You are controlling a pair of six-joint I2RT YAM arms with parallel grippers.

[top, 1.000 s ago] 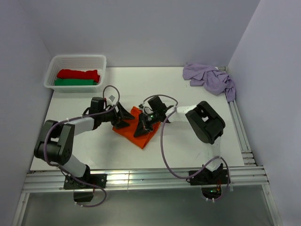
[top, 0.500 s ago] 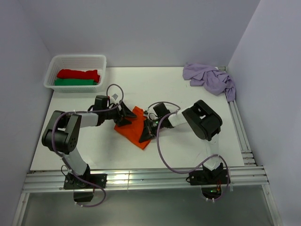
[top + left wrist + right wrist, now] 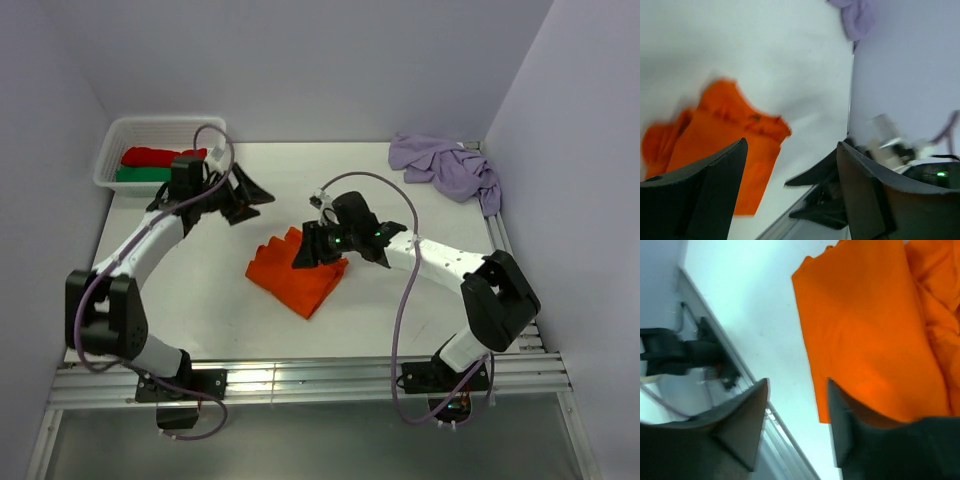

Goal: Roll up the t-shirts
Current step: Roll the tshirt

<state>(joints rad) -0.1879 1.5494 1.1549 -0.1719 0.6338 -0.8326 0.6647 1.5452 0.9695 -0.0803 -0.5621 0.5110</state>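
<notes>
T-shirts, two on the worktop.

Item 1: orange t-shirt. It lies near the middle of the worktop as a compact, flattened bundle. Its near edges are straight and its far edge is ruffled. It looks folded or loosely rolled rather than wound tight.

Item 2: lilac t-shirt. It sits crumpled in the far right corner, well apart from both arms and not yet handled.

Item 3: left pincer. The jaws are spread wide with nothing between them. A second ago it was pressed down on the left side of the orange bundle. It has since lifted and swung to the far left, near the basket.

Item 4: right pincer. A second ago it was shut on the cloth. The jaws now stand partly apart with bare worktop and an edge of the cloth showing in the gap, so it has let go. It hovers over the middle of the orange bundle.

Item 5: basket, far left corner. It holds a red roll and a green roll.

Note: with both pincers off the cloth, this pass on the orange shirt appears finished. The bundle seems to hold its shape unaided. It may need tightening or moving to the basket. The lilac shirt is entirely still to do.
</notes>
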